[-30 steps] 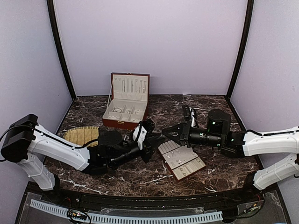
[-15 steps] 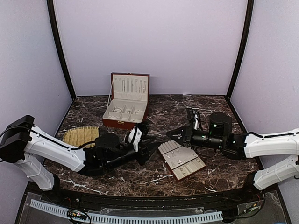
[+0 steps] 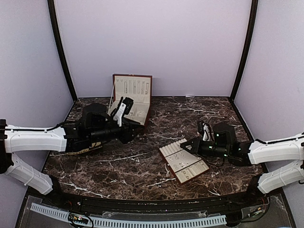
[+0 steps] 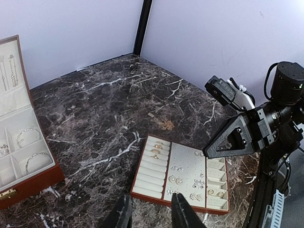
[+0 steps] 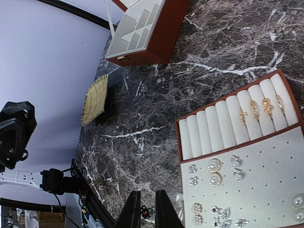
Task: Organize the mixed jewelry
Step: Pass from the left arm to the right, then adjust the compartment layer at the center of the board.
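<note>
The mixed jewelry lies in two places. Silvery bangles (image 4: 29,136) sit in the open red-brown box (image 3: 143,118), also seen in the left wrist view (image 4: 28,181). Gold rings (image 5: 259,109) and pearl and silvery studs (image 5: 213,172) sit on the cream slotted tray (image 3: 191,178). A small golden piece (image 4: 166,125) lies loose on the marble behind the tray. My left gripper (image 4: 152,216) is open and empty, up by the box (image 3: 137,127). My right gripper (image 5: 148,211) hovers at the tray's right side with a narrow gap between its jaws. A tiny dark speck shows in that gap.
The woven mat (image 5: 92,99) lies at the table's left, mostly hidden under my left arm in the top view. The box lid (image 3: 133,88) stands upright at the back. Purple walls close in the sides and back.
My left arm has pulled back from the tray, up and left to the box. My right gripper has drawn back to the right, dropped lower, and its jaws have stayed narrow.
</note>
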Tool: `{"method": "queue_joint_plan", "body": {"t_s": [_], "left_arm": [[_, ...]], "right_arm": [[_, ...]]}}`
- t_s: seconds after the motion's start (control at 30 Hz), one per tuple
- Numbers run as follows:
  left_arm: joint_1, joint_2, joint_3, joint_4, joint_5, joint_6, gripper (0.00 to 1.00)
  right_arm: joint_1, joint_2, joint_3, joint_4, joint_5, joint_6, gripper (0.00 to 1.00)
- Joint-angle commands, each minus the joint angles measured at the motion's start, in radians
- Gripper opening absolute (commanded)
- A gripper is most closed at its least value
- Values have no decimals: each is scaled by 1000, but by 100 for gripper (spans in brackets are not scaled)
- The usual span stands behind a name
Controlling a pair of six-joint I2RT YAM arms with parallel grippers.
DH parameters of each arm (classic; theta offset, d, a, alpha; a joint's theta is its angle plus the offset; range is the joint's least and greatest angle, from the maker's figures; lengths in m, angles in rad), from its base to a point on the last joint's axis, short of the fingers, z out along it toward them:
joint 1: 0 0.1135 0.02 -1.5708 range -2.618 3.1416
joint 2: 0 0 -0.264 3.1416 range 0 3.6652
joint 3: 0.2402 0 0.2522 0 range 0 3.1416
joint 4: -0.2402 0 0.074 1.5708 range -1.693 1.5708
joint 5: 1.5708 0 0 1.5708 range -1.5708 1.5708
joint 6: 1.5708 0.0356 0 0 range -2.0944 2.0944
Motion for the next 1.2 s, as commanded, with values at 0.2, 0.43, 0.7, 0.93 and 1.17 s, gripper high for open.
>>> {"method": "queue_joint_plan", "body": {"t_s": [0.2, 0.43, 0.7, 0.93, 1.17], "left_arm": [[290, 41, 205, -405, 328, 12, 33], [362, 48, 258, -478, 272, 98, 40], [365, 34, 232, -492, 220, 124, 44], [365, 48, 245, -496, 225, 133, 45], [366, 50, 242, -494, 229, 134, 45]], "right_arm": [[-41, 68, -55, 15, 45, -61, 11], [-51, 132, -57, 47, 50, -69, 11], [-51, 157, -86, 55, 66, -51, 10], [-51, 170, -98, 69, 50, -47, 10], [-51, 210, -94, 97, 14, -50, 10]]}}
